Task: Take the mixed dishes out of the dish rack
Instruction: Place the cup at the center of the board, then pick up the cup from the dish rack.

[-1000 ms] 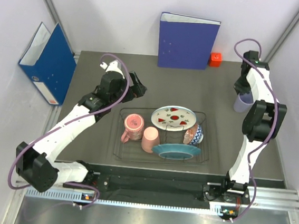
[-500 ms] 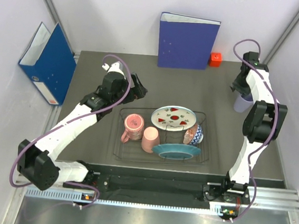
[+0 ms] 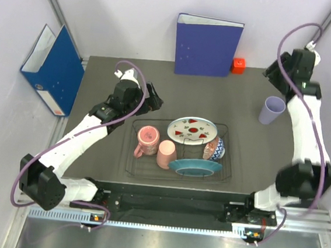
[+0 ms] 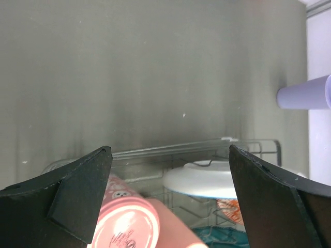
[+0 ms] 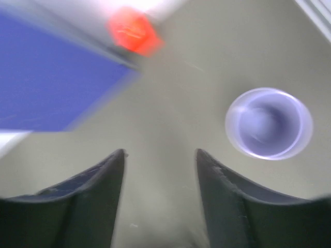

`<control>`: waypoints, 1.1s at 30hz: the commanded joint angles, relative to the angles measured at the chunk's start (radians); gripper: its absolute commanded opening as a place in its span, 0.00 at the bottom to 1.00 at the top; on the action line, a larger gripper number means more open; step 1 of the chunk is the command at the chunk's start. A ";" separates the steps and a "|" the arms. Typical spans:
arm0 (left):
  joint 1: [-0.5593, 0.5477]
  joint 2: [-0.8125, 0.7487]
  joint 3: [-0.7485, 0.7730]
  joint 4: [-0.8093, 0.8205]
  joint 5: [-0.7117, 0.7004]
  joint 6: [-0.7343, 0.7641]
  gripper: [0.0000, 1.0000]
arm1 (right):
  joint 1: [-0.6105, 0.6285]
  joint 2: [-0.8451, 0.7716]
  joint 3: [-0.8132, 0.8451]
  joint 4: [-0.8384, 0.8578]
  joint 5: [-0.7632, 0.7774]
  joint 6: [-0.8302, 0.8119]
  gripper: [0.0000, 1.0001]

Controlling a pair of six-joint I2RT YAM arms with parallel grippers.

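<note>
The dish rack [image 3: 229, 143] holds two pink cups [image 3: 146, 138] [image 3: 166, 154], a white plate with red marks [image 3: 192, 130], a teal plate [image 3: 195, 168] and a patterned bowl [image 3: 215, 147]. A lavender cup [image 3: 271, 110] stands upright on the table at the right, outside the rack. My right gripper [image 3: 276, 75] hovers behind it, open and empty [image 5: 160, 152], with the lavender cup [image 5: 269, 124] off to its right. Over the rack's back-left corner my left gripper [image 3: 155, 98] stands wide open [image 4: 169, 150], above a pink cup [image 4: 129, 222] and the white plate [image 4: 207, 180].
A blue binder [image 3: 207, 46] stands at the back wall with a small red cube [image 3: 238, 65] beside it. Another blue binder [image 3: 52, 72] leans at the left edge. Walls close in on both sides of the dark table [image 3: 215, 99].
My right gripper has opened, let go of the lavender cup and lifted back away from it; the cup stays standing on the table. The left arm has barely moved.
</note>
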 commanded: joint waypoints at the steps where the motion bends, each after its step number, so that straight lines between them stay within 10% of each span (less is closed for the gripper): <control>1: -0.020 -0.016 0.008 -0.043 -0.013 0.094 0.99 | 0.135 -0.440 -0.309 0.541 -0.199 -0.024 0.63; 14: -0.385 -0.097 -0.026 -0.184 -0.350 0.208 0.98 | 0.642 -0.858 -0.851 0.726 0.002 -0.173 0.74; 33: -0.583 -0.002 -0.043 -0.213 -0.369 0.073 0.89 | 0.689 -1.008 -1.009 0.665 0.054 -0.165 0.74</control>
